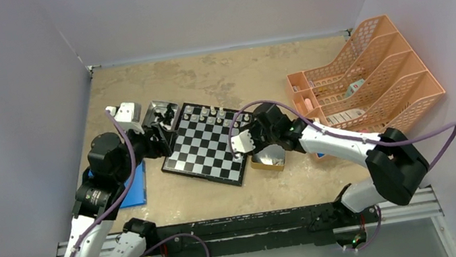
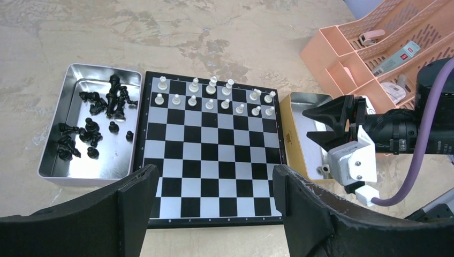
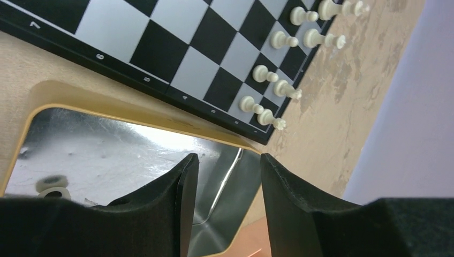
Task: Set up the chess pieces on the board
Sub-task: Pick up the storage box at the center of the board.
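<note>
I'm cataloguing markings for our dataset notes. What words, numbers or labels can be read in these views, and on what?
"7": black rim of the board, right wrist view.
"6": same rim.
"5": same rim.
"4": same rim, faint; the numerals beyond it are too small to read.
Red-and-white label on a packet in the orange organizer: too blurred to read.
Rim marks in the left wrist view: too small to read.

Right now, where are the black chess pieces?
Left wrist view: the black chess pieces lie in the silver tray left of the board.
</note>
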### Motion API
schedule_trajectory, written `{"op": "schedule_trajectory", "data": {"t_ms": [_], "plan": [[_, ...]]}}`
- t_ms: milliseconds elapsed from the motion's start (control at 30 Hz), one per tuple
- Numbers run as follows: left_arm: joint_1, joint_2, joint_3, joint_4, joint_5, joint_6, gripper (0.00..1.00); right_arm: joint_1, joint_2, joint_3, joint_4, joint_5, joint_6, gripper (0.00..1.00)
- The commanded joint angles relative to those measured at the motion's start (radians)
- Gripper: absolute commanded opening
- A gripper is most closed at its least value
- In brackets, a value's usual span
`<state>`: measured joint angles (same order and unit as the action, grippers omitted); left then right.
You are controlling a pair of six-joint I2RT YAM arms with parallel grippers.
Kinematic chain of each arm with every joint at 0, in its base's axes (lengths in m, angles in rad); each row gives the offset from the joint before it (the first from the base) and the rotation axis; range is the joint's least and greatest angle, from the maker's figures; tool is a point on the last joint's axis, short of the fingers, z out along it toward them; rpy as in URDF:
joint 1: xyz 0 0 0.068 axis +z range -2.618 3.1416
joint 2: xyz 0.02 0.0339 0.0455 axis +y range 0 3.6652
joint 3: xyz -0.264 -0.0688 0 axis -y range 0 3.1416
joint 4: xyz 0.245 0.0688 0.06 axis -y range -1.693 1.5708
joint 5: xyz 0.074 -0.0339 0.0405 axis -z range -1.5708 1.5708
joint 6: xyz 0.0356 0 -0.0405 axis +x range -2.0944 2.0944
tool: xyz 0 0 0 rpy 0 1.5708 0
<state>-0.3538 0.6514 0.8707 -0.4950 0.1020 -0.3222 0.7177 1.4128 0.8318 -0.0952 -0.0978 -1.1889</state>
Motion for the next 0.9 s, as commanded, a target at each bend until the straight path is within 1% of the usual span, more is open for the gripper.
{"op": "schedule_trajectory", "data": {"t_ms": [0,467,867], "plan": [[0.006,-0.001,-0.001,0.044,0.006,-0.009,0.77,0.019,0.031,0.037,-0.048,-0.004,-0.085,0.49],[0.006,-0.004,-0.003,0.046,0.018,-0.006,0.77,0.070,0.095,0.040,-0.043,0.044,-0.149,0.49],[0.006,-0.003,-0.004,0.048,0.025,-0.006,0.78,0.096,0.141,0.038,-0.049,0.070,-0.174,0.38]]}}
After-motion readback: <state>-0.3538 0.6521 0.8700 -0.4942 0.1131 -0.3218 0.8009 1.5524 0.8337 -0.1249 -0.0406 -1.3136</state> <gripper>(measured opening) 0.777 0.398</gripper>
